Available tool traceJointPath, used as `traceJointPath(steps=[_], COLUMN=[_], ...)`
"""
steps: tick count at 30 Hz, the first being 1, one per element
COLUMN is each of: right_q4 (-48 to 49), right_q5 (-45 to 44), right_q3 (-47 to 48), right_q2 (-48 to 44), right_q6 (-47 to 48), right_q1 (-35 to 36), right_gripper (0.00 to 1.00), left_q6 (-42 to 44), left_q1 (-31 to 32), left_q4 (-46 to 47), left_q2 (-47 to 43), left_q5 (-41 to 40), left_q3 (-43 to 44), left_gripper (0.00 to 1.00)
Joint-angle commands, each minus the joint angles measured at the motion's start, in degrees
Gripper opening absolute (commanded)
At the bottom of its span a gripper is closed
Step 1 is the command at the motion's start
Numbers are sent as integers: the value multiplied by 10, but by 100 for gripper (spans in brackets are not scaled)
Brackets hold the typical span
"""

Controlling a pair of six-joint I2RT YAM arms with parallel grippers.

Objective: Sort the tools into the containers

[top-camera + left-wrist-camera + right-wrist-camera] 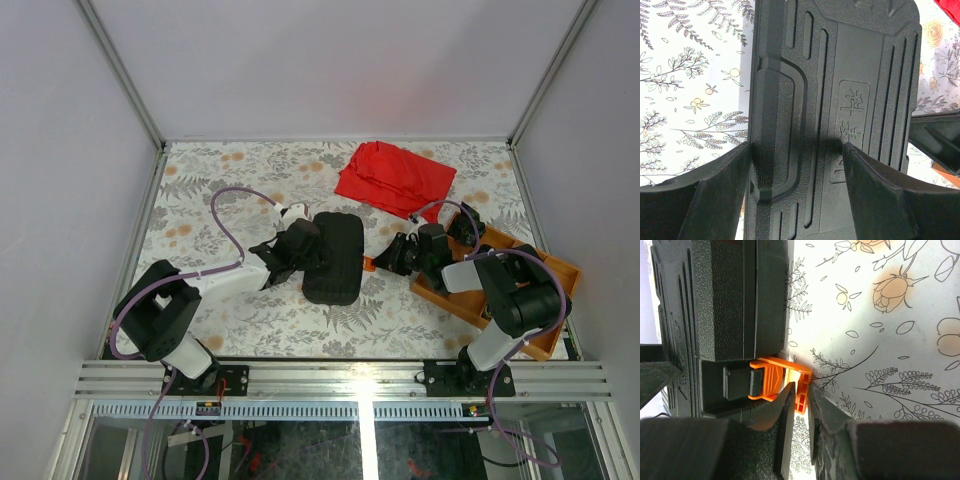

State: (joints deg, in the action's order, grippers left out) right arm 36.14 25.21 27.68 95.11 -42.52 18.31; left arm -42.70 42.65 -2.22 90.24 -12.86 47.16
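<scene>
A black ribbed tool case (338, 262) lies shut on the flowered table. My left gripper (290, 262) is at its left side, jaws wide; in the left wrist view (796, 147) one finger sits at the case's (840, 60) left edge and the other rests on the lid. From the right, my right gripper (382, 262) meets the case's orange latch (368, 264). The right wrist view shows its fingertips (802, 390) pinching the latch's (772, 375) outer tab beside the case (730, 300). No tools are in view.
A crumpled red cloth (395, 178) lies at the back right of the table. An orange-brown tray (545, 270) sits at the right edge, mostly under my right arm. Metal frame rails border the table.
</scene>
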Motion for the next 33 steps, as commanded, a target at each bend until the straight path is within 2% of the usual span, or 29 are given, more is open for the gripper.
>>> traceJointPath(steps=[1,33], right_q4=[75,109], right_q5=[76,92], right_q3=[8,-16], right_q2=[-26,-64], right_q6=[-23,-25], right_q1=[17,17], right_gripper=[21,21], left_q6=[23,23], left_q1=[16,20], left_q4=[-124,-127], left_q2=[48,57], left_q5=[50,55], left_q3=[-41,-26], left_gripper=[68,68])
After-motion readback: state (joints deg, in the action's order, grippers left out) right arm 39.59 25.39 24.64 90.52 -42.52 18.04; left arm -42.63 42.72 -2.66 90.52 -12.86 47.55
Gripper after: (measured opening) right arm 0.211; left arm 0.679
